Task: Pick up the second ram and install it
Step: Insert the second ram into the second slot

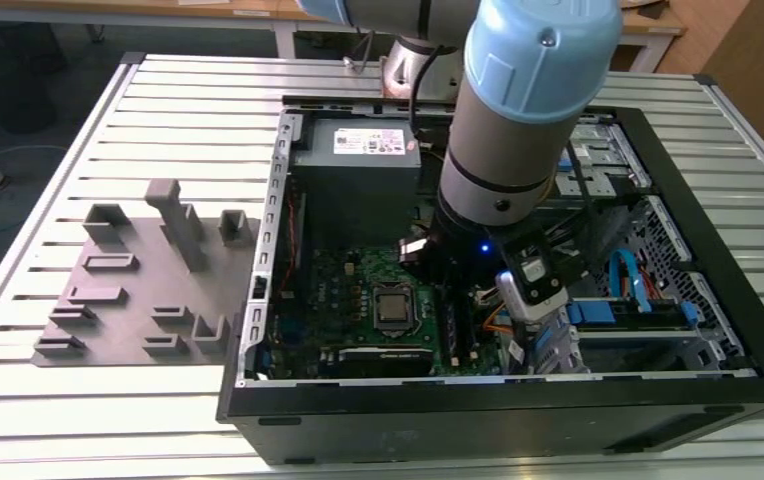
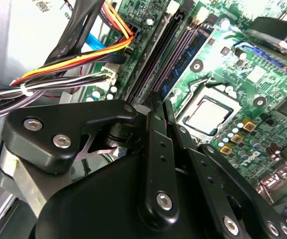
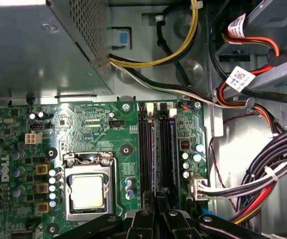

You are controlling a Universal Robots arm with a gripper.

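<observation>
- Slatted tabletop point(image 1: 35, 200). Far to the exterior view's left sits a grey fixture plate point(image 1: 129, 290) with upright blocks.
- Just right of the fixture stands an open computer case point(image 1: 489, 420), side panel off, with the motherboard point(image 1: 342, 280) lying flat inside.
- A grey power supply point(image 1: 355, 155) sits at the far end of the case. The processor socket point(image 1: 393, 305) is near the middle of the board.
- The arm point(image 1: 516, 130) reaches down into the case, just right of the socket in the exterior view, over the long black memory slots point(image 3: 144, 149).
- The gripper point(image 3: 157, 196) is low over the slots. In both wrist views the fingers point(image 2: 153, 129) are drawn narrow, nearly together.
- The second ram point(image 3: 156, 149) is seen edge-on as a thin dark strip. It runs from between the fingertips along a slot, standing upright and in line with it. In the second wrist view it is the purplish line point(image 2: 167, 55) leading away from the gripper point(image 2: 159, 102).
- I cannot tell whether it is fully seated.
- Another blue-green stick point(image 3: 169, 149) stands in the neighbouring slot, just beside it.
- Bundled cables point(image 3: 263, 179) lie beyond the slots, against the case wall.
</observation>
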